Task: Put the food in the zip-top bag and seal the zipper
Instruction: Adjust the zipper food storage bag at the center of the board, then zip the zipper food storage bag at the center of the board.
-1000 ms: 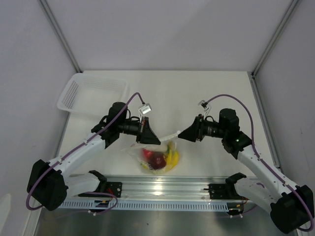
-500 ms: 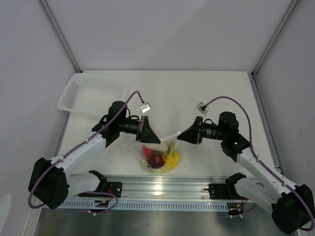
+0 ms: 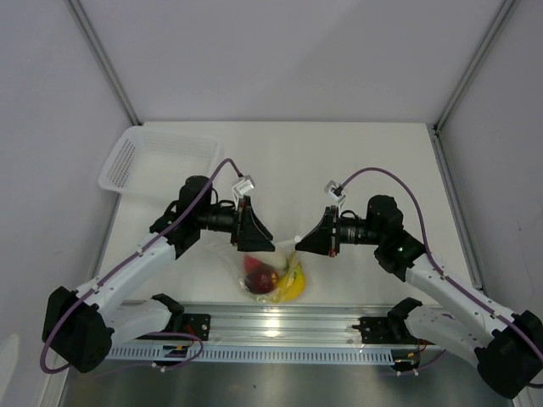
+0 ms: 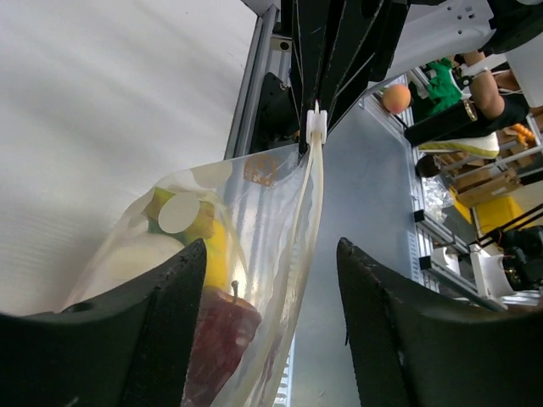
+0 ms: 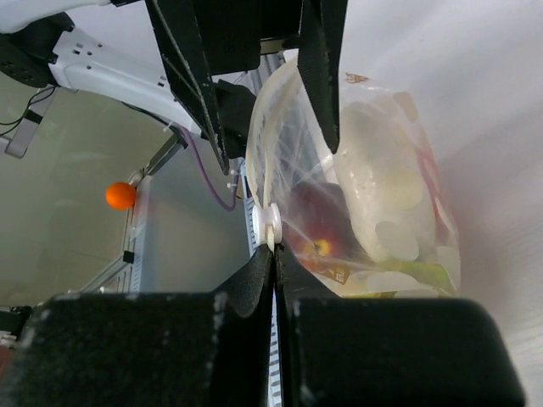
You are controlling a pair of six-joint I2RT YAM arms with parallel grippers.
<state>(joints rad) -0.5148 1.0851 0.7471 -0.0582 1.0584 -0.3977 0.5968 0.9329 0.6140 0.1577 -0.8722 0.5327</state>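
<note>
The clear zip-top bag (image 3: 254,264) hangs between my two grippers with the food in it: a red apple (image 4: 221,331), a yellow banana bunch (image 3: 294,280) and a white radish (image 5: 377,170). The zipper (image 4: 310,195) runs along the bag's top edge to a white slider (image 5: 271,222). My right gripper (image 5: 274,253) is shut on that slider end. My left gripper (image 4: 271,254) stands open, its fingers (image 5: 322,59) on either side of the bag's top without pinching it. In the top view, the left gripper (image 3: 270,245) and right gripper (image 3: 300,245) nearly meet above the bag.
A white mesh basket (image 3: 157,161) stands at the back left. The metal rail (image 3: 271,326) with both arm bases runs along the near edge, just in front of the bag. White walls close in the table on three sides.
The left gripper has opened and let go of the bag's edge. The right gripper has shut on the zipper's slider end and moved left, closer to the left gripper.
</note>
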